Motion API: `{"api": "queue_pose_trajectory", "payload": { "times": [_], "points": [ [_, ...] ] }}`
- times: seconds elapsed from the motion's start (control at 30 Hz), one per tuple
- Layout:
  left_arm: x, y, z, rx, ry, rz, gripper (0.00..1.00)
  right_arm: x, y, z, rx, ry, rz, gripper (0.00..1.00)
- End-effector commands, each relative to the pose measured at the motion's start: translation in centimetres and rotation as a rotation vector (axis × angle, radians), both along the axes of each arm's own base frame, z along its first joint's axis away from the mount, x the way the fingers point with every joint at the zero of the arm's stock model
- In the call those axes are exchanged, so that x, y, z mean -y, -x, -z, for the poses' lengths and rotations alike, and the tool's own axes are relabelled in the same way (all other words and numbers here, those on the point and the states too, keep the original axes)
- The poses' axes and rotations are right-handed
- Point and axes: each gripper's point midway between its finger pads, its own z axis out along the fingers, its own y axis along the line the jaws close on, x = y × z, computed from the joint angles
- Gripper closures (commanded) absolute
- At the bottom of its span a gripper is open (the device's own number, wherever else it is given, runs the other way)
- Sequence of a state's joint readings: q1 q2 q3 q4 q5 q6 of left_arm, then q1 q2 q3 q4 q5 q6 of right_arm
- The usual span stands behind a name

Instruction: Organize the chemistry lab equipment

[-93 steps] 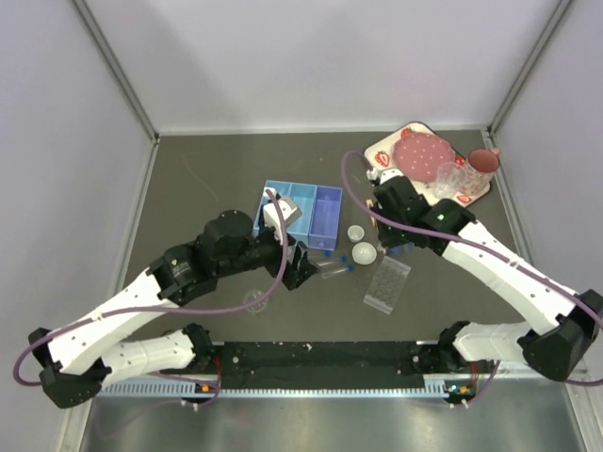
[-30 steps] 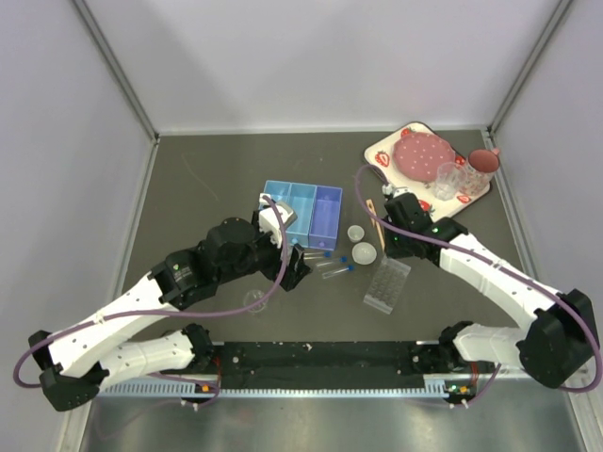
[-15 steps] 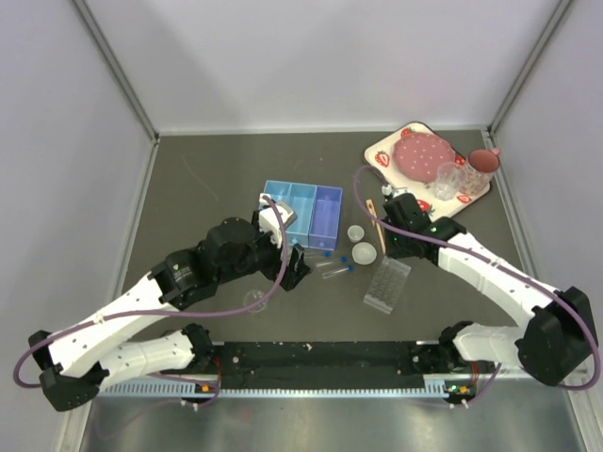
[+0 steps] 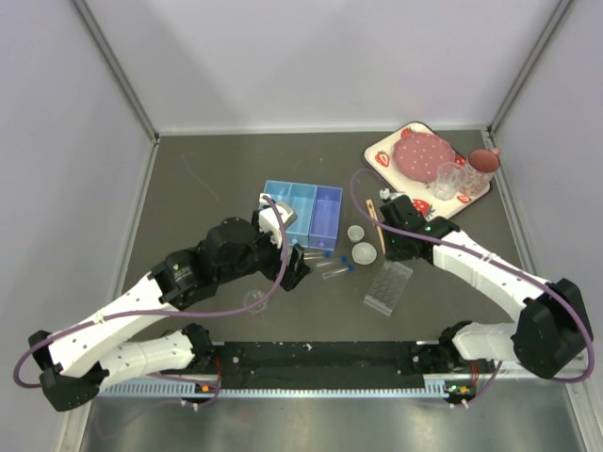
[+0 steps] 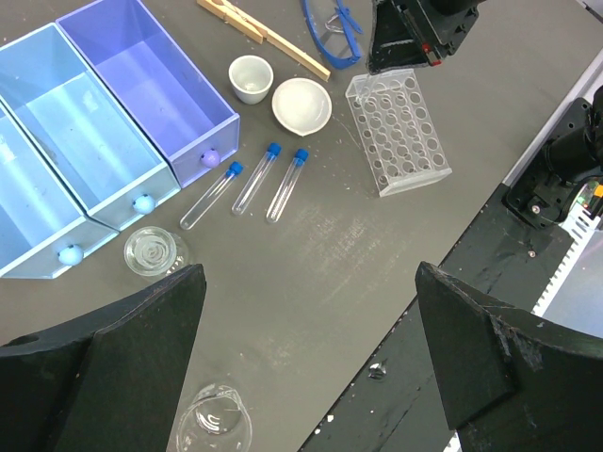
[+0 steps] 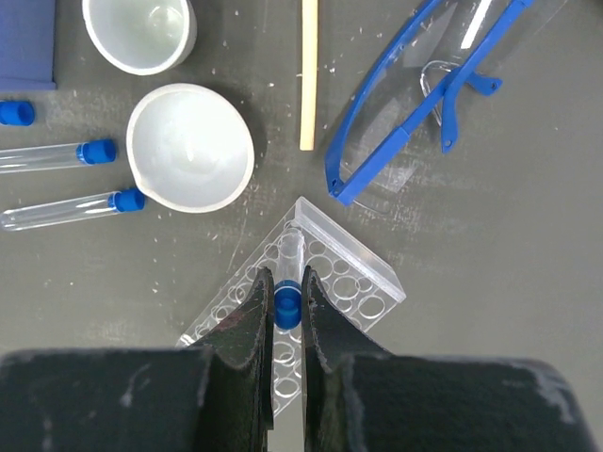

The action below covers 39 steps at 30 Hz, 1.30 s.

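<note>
Right jaws nearly closed, fingers pinching the blue cap of one test tube. The tube hangs below the fingers with its clear end at a corner of the clear well rack; I cannot tell whether it sits in a well. The rack lies flat on the bench, right of centre on the near side. Just beyond the rack are blue safety glasses, and beside them lie the thin wooden tongs. Left of the tongs are two white dishes close together: the wider, spouted dish sits nearer to me and the smaller cup sits farther off. Left jaws spread wide and hold nothing, fingers above bare bench left of the rack. Under that wrist three more blue-capped tubes lie flat, side by side but apart, between the rack and the blue drawer box, which sits on their far left. A small clear round dish stands just in front of the drawers, and a second clear dish stands nearer to me. The strawberry-print tray sits at the far right, well apart from the lab items.
</note>
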<state>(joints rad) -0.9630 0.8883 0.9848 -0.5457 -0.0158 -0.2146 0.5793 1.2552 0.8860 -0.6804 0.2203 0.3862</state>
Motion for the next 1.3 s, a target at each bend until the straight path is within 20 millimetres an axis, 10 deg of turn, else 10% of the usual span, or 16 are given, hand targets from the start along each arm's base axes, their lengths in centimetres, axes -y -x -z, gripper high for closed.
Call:
{"api": "queue_pose_trajectory", "payload": {
  "times": [0.0,0.33,0.53,0.8,1.27],
  "points": [
    [0.4,-0.1,-1.3,0.033,0.048,0.011,0.01,0.6,0.1,0.8,-0.015,0.012,0.035,1.0],
    [0.7,0.3,-1.4,0.027,0.054,0.039,0.01,0.5,0.5,1.5,-0.035,0.007,0.046,0.98],
    [0.7,0.4,-1.2,0.025,0.052,0.042,0.01,0.3,0.1,0.8,-0.015,-0.009,0.045,0.56],
    [1.0,0.4,-0.8,0.012,0.038,0.053,0.02,0.1,0.1,-1.9,0.023,-0.037,0.031,0.41],
    [4.3,0.2,11.9,-0.218,-0.184,0.114,0.06,0.5,2.5,-14.1,0.196,-0.139,-0.098,0.38]
  ]
}}
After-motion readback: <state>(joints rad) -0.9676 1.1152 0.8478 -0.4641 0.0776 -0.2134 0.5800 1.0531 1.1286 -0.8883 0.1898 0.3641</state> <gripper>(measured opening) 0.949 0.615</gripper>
